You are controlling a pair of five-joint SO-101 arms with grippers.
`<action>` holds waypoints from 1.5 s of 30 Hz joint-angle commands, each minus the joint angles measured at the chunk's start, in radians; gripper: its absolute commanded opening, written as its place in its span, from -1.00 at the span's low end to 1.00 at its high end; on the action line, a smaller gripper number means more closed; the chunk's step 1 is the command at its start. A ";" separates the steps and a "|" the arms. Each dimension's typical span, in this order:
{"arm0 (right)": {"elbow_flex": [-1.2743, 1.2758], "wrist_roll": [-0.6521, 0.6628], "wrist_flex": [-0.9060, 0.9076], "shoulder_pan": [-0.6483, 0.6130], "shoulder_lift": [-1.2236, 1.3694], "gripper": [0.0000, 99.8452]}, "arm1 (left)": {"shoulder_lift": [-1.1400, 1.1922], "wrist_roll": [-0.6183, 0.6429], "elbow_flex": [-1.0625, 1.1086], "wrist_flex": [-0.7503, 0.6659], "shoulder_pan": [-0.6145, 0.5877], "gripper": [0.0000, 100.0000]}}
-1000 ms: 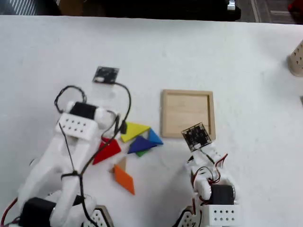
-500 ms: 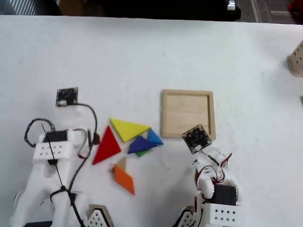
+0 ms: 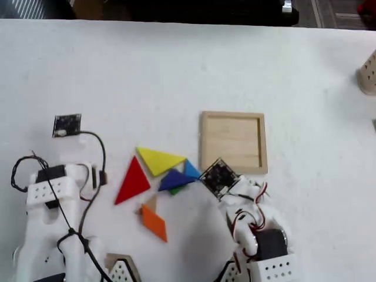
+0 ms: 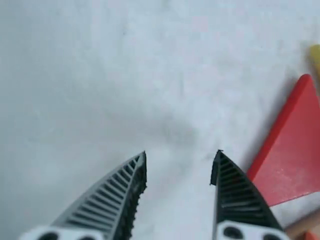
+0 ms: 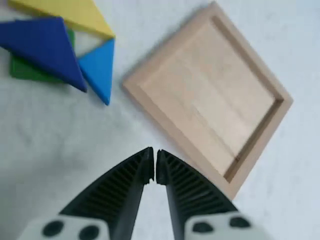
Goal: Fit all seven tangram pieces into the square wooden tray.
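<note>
Wooden tray (image 3: pixel 232 141) lies empty just beside the tangram pieces (image 3: pixel 174 179), so the right gripper (image 5: pixel 154 152), fingers pressed together near its rim, could nudge it askew, while the left gripper (image 4: pixel 180 155), spread and empty beside the red triangle (image 4: pixel 292 145), might skid that piece across the smooth white table (image 3: pixel 235 64) bordered by a dark room.

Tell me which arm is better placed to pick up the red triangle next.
Left, probably. The left gripper is open with one finger right beside the red triangle, while the right gripper is shut and sits by the wooden tray.
</note>
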 commanded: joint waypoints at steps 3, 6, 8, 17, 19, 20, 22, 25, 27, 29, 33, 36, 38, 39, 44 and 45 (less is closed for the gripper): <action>-0.129 -0.043 -0.018 -0.160 0.001 -0.81 | -0.031 -0.023 -0.066 -0.098 -0.179 -0.57; -0.149 -0.094 -0.028 -0.254 0.001 -0.72 | -0.024 -0.023 -0.058 -0.160 -0.298 -0.57; -0.152 -0.104 -0.053 -0.311 0.024 -0.73 | -0.022 -0.023 -0.057 -0.178 -0.348 -0.58; -0.405 -0.143 -0.142 -0.361 0.596 -0.72 | -0.022 0.034 -0.064 -0.183 -0.380 -0.58; -0.506 -0.167 -0.139 -0.383 0.746 -0.72 | -0.022 0.074 -0.064 -0.183 -0.380 -0.57; -0.559 -0.169 -0.137 -0.390 0.825 -0.72 | -0.022 0.083 -0.066 -0.183 -0.380 -0.57; -0.651 -0.167 -0.137 -0.409 0.984 -0.71 | -0.022 0.084 -0.071 -0.178 -0.374 -0.57; -0.772 -0.157 -0.137 -0.429 1.211 -0.59 | -0.022 0.083 -0.077 -0.147 -0.331 -0.57; -0.835 -0.092 -0.137 -0.435 1.339 -0.51 | -0.022 0.057 -0.080 -0.129 -0.311 -0.57; -0.876 -0.048 -0.137 -0.438 1.442 -0.47 | -0.022 0.026 -0.081 -0.126 -0.309 -0.57; -0.902 -0.003 -0.139 -0.438 1.526 -0.47 | -0.022 0.026 -0.080 -0.130 -0.309 -0.58; -0.902 0.072 -0.125 -0.437 1.535 -0.46 | -0.022 0.026 -0.080 -0.132 -0.348 -0.58; -0.902 0.115 -0.125 -0.433 1.537 -0.46 | -0.022 0.026 -0.081 -0.132 -0.358 -0.58; -0.902 0.130 -0.124 -0.433 1.537 -0.44 | -0.022 0.026 -0.081 -0.133 -0.358 -0.58; -0.901 0.181 -0.120 -0.467 1.540 -0.20 | -0.022 0.026 -0.086 -0.133 -0.358 -0.58; -0.901 0.193 -0.120 -0.469 1.540 -0.19 | -0.021 0.026 -0.091 -0.133 -0.360 -0.58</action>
